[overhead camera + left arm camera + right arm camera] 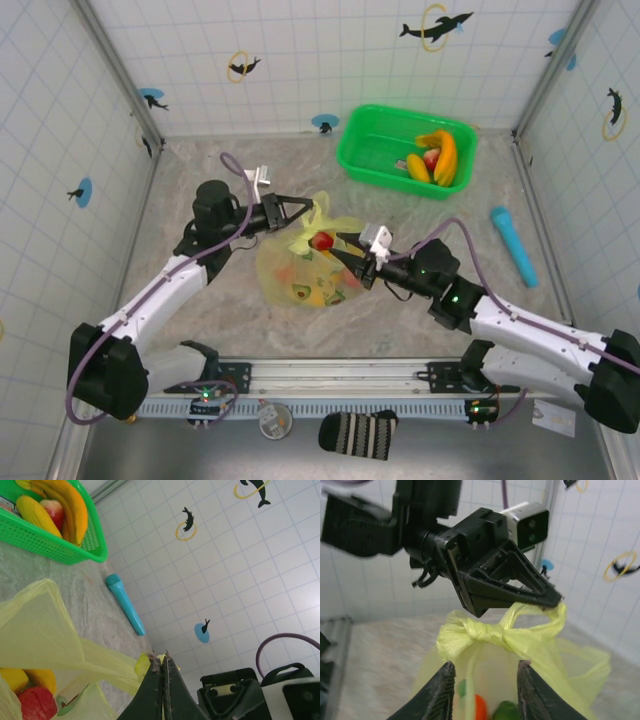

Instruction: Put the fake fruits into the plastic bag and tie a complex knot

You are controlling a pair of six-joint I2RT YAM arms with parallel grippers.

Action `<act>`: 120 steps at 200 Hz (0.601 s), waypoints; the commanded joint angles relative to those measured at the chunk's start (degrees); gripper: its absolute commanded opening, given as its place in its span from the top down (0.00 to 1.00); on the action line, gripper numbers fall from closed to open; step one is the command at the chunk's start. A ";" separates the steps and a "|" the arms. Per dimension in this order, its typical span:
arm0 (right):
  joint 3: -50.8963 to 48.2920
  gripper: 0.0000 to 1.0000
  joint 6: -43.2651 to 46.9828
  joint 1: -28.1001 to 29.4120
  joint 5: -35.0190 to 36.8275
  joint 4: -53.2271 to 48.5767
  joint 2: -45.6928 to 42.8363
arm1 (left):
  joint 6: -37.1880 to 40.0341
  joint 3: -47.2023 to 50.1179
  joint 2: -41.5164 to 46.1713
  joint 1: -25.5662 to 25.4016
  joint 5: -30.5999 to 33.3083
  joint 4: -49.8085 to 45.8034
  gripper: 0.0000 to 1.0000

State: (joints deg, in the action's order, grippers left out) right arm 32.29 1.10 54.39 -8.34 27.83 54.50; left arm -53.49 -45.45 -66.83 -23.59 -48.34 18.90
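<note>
Between the two sets of jaws, on the mottled grey stone-look table (350,330), sits the plastic bag (300,275). It is a thin, crinkled, translucent yellow-green film, slumped into a soft mound and printed with small green-and-brown motifs too blurred to read. Far beyond both jaws stands a rigid bright green basket (370,150) with perforated walls, its glossy bananas (445,155) and a red piece partly cut off in the left wrist view. The left gripper (305,210) is black and wedge-shaped, and it is clenched on the bag's handle strip, with a scrap of film pinched at its very tips (162,661). The right gripper (485,666) has its ridged fingers parted, one to each side of the bag's neck, though whether the pads touch the film cannot be told. A smooth cyan cylinder (515,245) lies well off to the right jaws' outer side. The fake fruits (322,241) show through the film under the left tips as a red lump and yellow ones, their outlines veiled. The knot (492,632), a tight twisted bunch of the handle strips, sits just above the right fingers and just under the left tips, with one loop rising to those tips.
</note>
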 commanded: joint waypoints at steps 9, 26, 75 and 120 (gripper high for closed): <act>1.56 0.58 -31.30 0.01 -4.84 -2.52 2.22 | 2.99 0.97 1.23 -0.35 1.98 0.70 1.00; 1.81 0.55 -41.27 0.34 -10.44 2.57 6.35 | 3.39 0.98 1.32 -0.29 2.65 0.85 1.00; 1.03 0.50 -55.10 2.56 -13.19 19.54 15.92 | 3.57 1.06 0.91 -0.30 3.40 0.92 1.00; 4.80 0.47 -58.47 2.15 -10.78 23.32 21.31 | 4.10 1.94 1.91 -0.32 4.62 1.17 1.00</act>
State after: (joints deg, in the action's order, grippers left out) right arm 32.95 -53.19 56.73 -20.56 45.04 74.43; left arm -50.94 -44.34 -66.35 -23.59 -44.56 18.94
